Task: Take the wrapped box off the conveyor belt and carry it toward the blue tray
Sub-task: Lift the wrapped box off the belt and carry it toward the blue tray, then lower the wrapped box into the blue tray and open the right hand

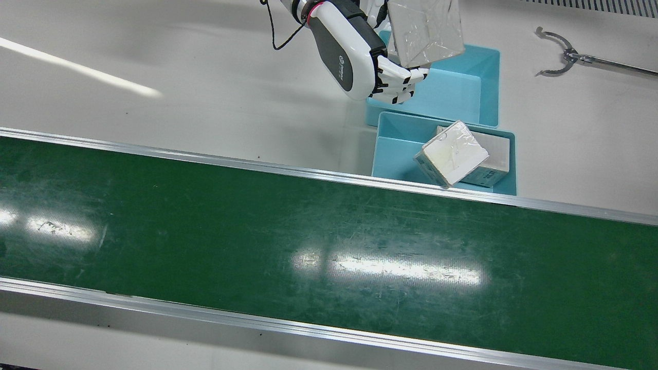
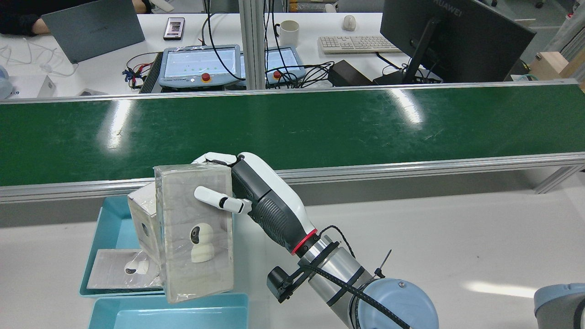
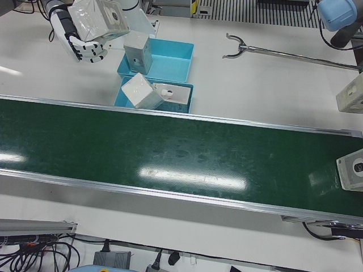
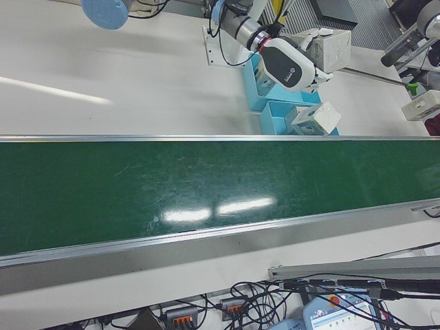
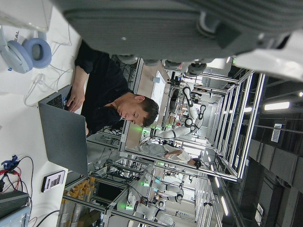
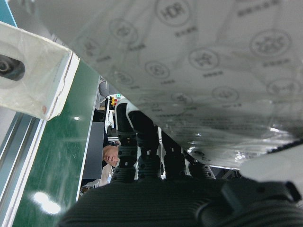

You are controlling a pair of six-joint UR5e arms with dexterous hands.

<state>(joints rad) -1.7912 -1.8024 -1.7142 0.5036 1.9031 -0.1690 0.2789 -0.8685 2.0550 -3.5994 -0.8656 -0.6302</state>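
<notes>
My right hand [image 1: 396,79] is shut on the wrapped box [image 1: 424,31], a grey box in clear film with a camera printed on it [image 2: 196,228]. It holds the box upright in the air, off the green conveyor belt [image 1: 308,246], over the corner of the far blue tray [image 1: 462,87]. Its fingers [image 2: 219,201] press on the box's printed face. The right hand view is filled by the box's printed side. The left hand [image 5: 165,23] shows only in its own view, fingers apart and holding nothing.
The blue tray by the belt [image 1: 390,154] holds a flat box [image 1: 493,154] and a tilted wrapped box [image 1: 452,154]. Another box [image 3: 136,51] stands in the far tray. A metal grabber tool [image 1: 565,56] lies on the white table. Two boxes [image 3: 351,93] sit near the belt's end.
</notes>
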